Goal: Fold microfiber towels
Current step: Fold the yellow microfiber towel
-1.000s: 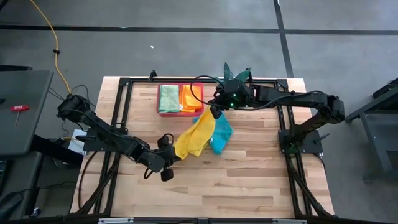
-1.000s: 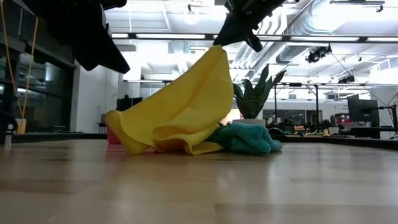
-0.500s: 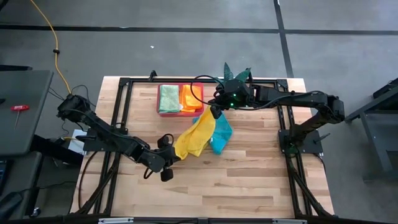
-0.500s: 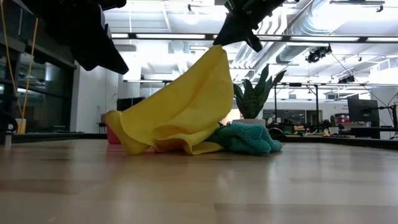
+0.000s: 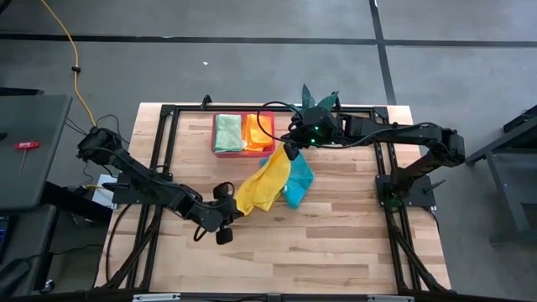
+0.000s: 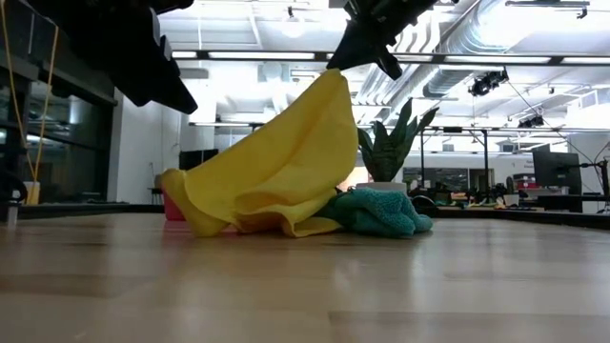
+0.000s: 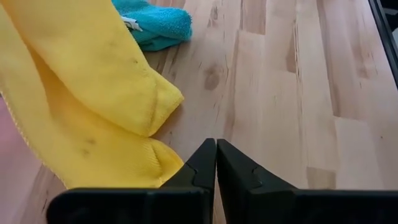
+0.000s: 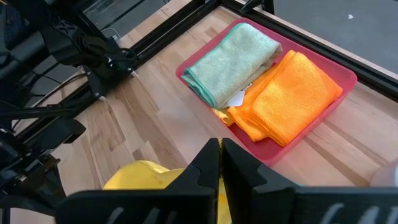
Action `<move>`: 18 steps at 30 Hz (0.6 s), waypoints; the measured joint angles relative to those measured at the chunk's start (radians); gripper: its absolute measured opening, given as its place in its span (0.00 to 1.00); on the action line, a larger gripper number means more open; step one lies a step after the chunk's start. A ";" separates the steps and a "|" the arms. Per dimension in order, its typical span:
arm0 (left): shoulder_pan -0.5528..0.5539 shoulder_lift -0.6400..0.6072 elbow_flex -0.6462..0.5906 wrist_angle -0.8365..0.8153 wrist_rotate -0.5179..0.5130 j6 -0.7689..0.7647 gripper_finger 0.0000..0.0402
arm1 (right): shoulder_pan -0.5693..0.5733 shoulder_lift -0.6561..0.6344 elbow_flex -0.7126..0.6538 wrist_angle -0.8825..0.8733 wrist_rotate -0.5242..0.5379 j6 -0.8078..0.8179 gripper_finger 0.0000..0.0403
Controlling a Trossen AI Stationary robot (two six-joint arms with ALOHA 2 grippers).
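While the pinched right hand (image 5: 290, 151) lifts a soft yellow towel (image 5: 262, 186) into a peak, the left hand (image 5: 225, 208) rests closed, empty.

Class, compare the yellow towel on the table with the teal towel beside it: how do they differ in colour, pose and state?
The yellow towel is lifted by one corner in the shut right gripper, draping down; the teal towel lies crumpled on the table, ungripped. The yellow towel rises tall; the teal towel sits low. Both are unfolded and touching.
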 joint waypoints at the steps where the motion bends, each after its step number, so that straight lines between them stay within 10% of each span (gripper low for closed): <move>1: 0.006 0.000 0.000 -0.001 0.009 0.008 0.02 | 0.000 0.000 0.000 0.000 0.000 0.000 0.00; 18: 0.166 0.000 0.000 -0.116 0.239 0.152 0.39 | 0.000 0.000 0.000 0.000 0.000 0.000 0.00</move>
